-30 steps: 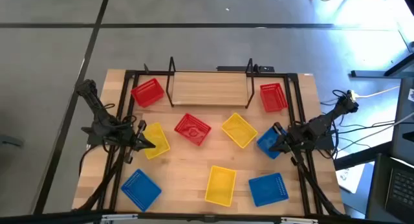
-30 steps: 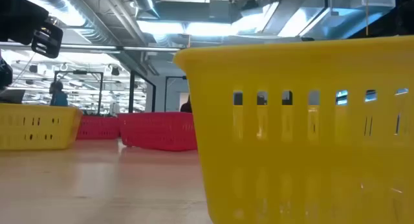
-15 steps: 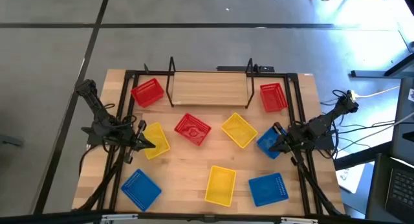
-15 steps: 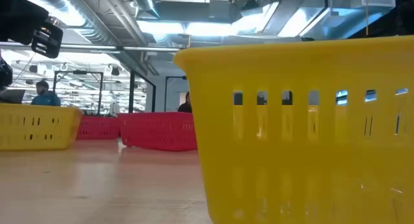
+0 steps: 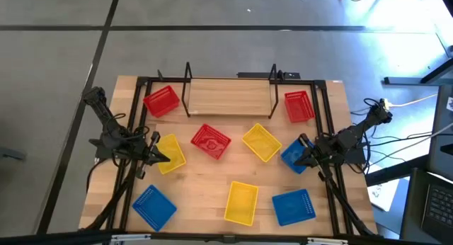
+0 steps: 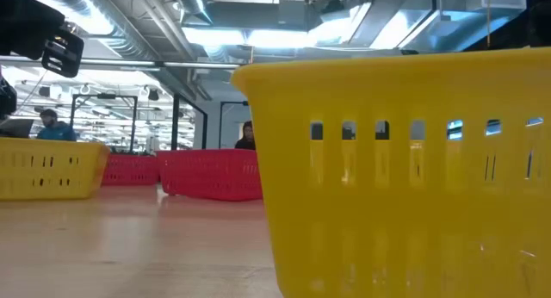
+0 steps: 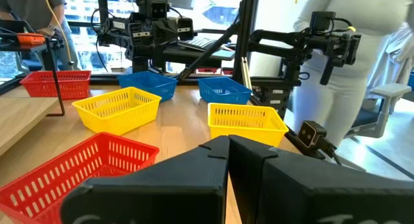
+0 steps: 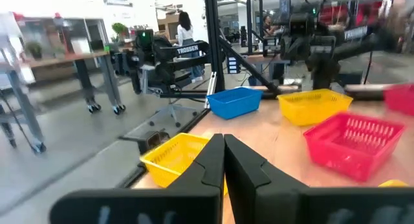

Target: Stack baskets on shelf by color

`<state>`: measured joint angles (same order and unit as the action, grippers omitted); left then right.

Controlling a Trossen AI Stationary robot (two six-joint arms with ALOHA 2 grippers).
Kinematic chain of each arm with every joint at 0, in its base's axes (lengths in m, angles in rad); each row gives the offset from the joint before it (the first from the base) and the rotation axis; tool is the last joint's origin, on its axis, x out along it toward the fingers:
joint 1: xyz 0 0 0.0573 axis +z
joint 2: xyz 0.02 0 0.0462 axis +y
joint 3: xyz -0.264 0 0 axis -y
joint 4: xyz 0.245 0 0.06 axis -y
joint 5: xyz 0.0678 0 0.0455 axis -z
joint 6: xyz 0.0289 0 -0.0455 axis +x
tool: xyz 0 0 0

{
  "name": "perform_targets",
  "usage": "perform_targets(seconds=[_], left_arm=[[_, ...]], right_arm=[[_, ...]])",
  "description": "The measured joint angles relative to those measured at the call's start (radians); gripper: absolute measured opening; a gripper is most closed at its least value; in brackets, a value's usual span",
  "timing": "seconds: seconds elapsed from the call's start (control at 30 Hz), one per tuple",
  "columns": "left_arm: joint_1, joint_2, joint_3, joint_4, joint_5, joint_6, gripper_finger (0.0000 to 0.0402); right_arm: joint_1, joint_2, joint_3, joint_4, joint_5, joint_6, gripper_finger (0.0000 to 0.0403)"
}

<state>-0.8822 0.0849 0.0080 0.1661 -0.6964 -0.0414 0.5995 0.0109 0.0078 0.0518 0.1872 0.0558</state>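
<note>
Grey concrete floor surrounds your light-wood tabletop [image 5: 205, 181], which sits inside a thin black metal frame. At the tabletop's far edge you have the shelf [image 5: 230, 96], a narrow pale-wood plank between black upright rods, and nothing is on it.

All nine small plastic mesh baskets lie on the tabletop. One red basket [image 5: 161, 101] sits just left of the shelf and another red basket [image 5: 299, 106] just right of it. A third red basket [image 5: 211, 141] lies tilted in front of the shelf, with a yellow basket [image 5: 261, 142] beside it to the right. Toward the near edge you see a blue basket [image 5: 153, 207] on the left, a yellow basket [image 5: 241, 202] in the middle and a blue basket [image 5: 293, 206] to its right.

Your left gripper [image 5: 160, 156] is raised at the left side, its jaws pressed together, above the left edge of the third yellow basket [image 5: 172, 154], clear of the rim. Your right gripper [image 5: 301, 158] is raised at the right side, jaws nearly together, over the near edge of the third blue basket [image 5: 293, 154], clear of the wall.

From table height, the near yellow basket's slotted wall [image 6: 405, 173] fills most of your sight, with red baskets [image 6: 211, 173] behind it.

Beyond the tabletop, a person in pale clothing [image 7: 343, 68] stands near the right arm's side.
</note>
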Motion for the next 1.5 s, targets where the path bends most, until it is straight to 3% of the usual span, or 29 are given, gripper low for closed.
perform_targets(seconds=[0.17,0.43,0.57,0.77,0.9,1.1,1.2,1.37,1.5], left_arm=[[0.000,0.000,0.000,0.000,0.000,0.000,0.0000],[0.000,0.000,0.000,0.000,0.000,0.000,0.0000],[0.000,0.000,0.000,0.000,0.000,0.000,0.0000],[0.000,0.000,0.000,0.000,0.000,0.000,0.0000],[0.000,0.000,0.000,0.000,0.000,0.000,0.0000],[0.000,0.000,0.001,0.008,-0.005,0.003,0.0000],[0.000,0.000,0.025,0.018,-0.066,-0.035,0.0000],[0.000,0.004,0.135,0.001,-0.111,-0.024,0.0000],[0.000,0.057,0.272,-0.072,-0.119,0.027,0.0000]], right_arm=[[0.000,0.000,0.000,0.004,0.021,-0.269,0.0012],[0.000,0.000,0.000,0.004,0.022,-0.297,0.0012],[0.000,0.000,0.000,0.004,0.020,-0.219,0.0012],[0.000,0.000,0.000,0.008,0.022,0.117,0.0012],[0.000,0.000,0.000,0.015,0.029,0.222,0.0012],[0.000,0.000,0.000,0.118,0.033,0.208,0.0012],[0.000,0.000,0.001,0.177,0.074,0.142,0.0012],[0.000,0.000,0.001,0.192,0.184,0.069,0.0012],[0.000,0.000,0.001,0.192,0.206,0.068,0.0012]])
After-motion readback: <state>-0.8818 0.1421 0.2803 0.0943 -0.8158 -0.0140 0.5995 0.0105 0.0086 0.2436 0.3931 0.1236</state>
